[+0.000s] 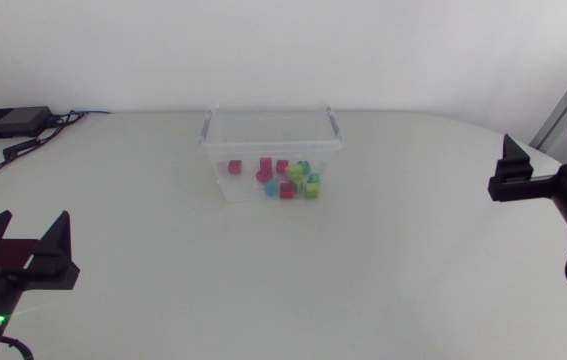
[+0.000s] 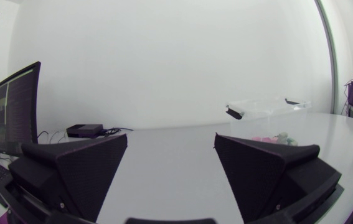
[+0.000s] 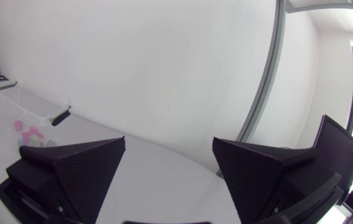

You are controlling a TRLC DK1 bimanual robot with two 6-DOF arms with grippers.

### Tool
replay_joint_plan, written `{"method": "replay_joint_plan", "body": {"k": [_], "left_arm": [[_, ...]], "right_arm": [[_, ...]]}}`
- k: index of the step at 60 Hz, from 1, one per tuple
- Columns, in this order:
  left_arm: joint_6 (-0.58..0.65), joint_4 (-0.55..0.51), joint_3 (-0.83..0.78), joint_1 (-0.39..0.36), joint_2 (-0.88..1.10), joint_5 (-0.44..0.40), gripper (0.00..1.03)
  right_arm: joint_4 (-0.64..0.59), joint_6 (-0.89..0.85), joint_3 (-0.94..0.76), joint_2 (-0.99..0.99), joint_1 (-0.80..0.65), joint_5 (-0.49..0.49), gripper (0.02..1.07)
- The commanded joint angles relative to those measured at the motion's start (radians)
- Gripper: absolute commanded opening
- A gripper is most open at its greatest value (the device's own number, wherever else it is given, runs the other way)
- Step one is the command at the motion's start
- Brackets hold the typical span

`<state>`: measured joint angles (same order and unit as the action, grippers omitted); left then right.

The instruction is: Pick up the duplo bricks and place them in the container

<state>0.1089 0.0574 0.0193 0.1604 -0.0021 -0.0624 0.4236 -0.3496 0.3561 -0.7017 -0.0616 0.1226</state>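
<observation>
— Where are the duplo bricks right now?

— All in the container, as far as I can see from here. It is a clear plastic box with dark clips at its ends, standing toward the far side of the tabletop. The bricks lie loose on its floor: several pink ones, a red one, a couple of green ones and a blue one, bunched toward one end.

— And the left hand?

— Well above the tabletop, at the near left corner, well apart from the box. Its two broad black fingers are spread wide, with bare tabletop showing between them. From that hand the container sits ahead and off to its right side, and you can make out pink and green through the clear wall.

— The right hand?

— Out by the right edge, held above the tabletop, fingers spread wide too and gripping nothing. The container lies ahead of it and off to its left, again well apart, one clip facing it.

— Anything else on there?

— A small black box with cables running from it, at the far left corner, ahead of the left hand and to its left side, well away from the container.
</observation>
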Motion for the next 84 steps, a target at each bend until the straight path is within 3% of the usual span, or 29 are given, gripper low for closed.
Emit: {"method": "replay_joint_plan", "body": {"k": [1, 16, 72, 84], "left_arm": [[0.021, -0.002, -0.022, -0.007, -0.009, 0.006, 0.98], [0.030, -0.013, -0.022, -0.009, -0.010, 0.006, 0.98], [-0.109, -0.057, -0.019, -0.160, 0.002, 0.062, 0.99], [-0.109, -0.057, -0.019, -0.160, 0.002, 0.062, 0.99]], "right_arm": [[0.021, 0.092, -0.066, 0.079, -0.014, -0.014, 1.03], [0.024, 0.146, -0.167, 0.205, -0.013, 0.009, 1.03], [-0.423, 0.349, -0.356, 0.701, 0.062, -0.123, 1.03], [-0.424, 0.350, -0.356, 0.702, 0.062, -0.123, 1.03]]}}
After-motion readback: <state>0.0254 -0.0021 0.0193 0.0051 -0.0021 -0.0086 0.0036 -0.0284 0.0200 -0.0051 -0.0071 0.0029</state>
